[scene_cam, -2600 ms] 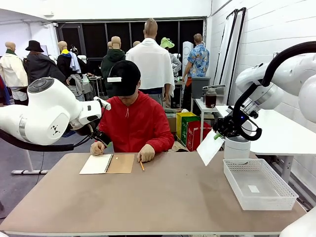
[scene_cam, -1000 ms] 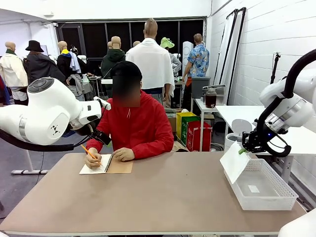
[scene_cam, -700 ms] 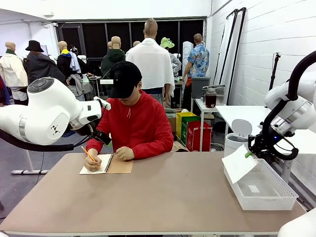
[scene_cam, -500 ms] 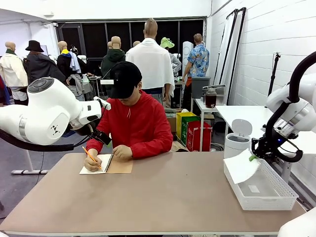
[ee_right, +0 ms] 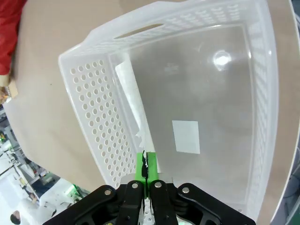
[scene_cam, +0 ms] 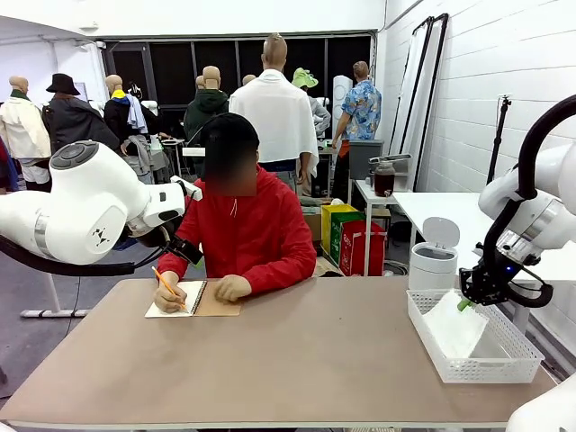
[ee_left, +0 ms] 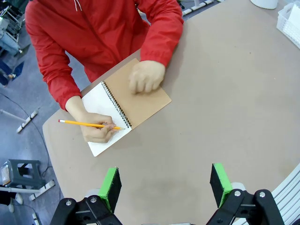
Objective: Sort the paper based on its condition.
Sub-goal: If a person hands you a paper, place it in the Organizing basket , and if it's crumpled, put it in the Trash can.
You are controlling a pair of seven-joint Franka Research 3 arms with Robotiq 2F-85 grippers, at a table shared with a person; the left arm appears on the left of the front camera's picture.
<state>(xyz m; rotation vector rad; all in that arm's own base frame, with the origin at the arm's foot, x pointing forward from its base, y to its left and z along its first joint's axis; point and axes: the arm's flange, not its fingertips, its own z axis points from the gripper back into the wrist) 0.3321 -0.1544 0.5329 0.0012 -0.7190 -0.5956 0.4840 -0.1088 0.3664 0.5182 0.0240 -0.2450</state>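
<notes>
My right gripper [scene_cam: 468, 302] is shut on the top edge of a white sheet of paper [scene_cam: 447, 326], which hangs down into the white mesh basket [scene_cam: 504, 364] at the table's right end. In the right wrist view the gripper [ee_right: 145, 170] pinches the paper [ee_right: 132, 105], seen edge-on along the basket's perforated wall [ee_right: 91, 112]. My left gripper [ee_left: 165, 187] stands open above bare table, near the person's side. Its green pads [ee_left: 111, 186] hold nothing.
A person in a red top writes with a pencil [ee_left: 86, 124] in a spiral notebook [scene_cam: 193, 299] at the far left of the table. A white lidded bin [scene_cam: 434, 261] stands behind the basket. A small label [ee_right: 186, 137] lies on the basket floor.
My right gripper has carried the paper right and down, from above the table's edge into the basket. The person picked up the pencil and began writing. The left arm has stayed put.
</notes>
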